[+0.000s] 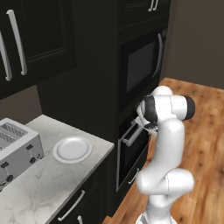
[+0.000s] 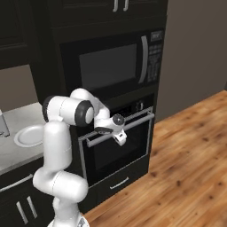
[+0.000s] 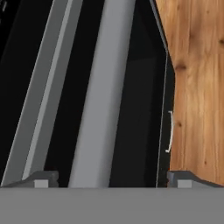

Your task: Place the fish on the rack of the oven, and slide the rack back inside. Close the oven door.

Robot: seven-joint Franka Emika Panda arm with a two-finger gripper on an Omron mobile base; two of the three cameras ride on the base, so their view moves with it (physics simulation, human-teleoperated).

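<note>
Oven door [image 2: 119, 146] shut upright, bar handle [image 2: 122, 128] horizontal; hand [image 3: 109, 179] spread wide, straddling handle.

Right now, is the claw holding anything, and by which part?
Nothing is held. The claw is open, its fingertips apart on either side of the oven door's silver bar handle, not clamped on it.

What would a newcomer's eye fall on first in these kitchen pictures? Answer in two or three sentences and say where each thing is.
First, the white robot arm, its open gripper poised at the silver bar handle of the black oven door, low in the dark cabinetry. Next, the empty white plate on the pale marble counter, beside a silver toaster. Then the warm wooden floor on the right.
</note>
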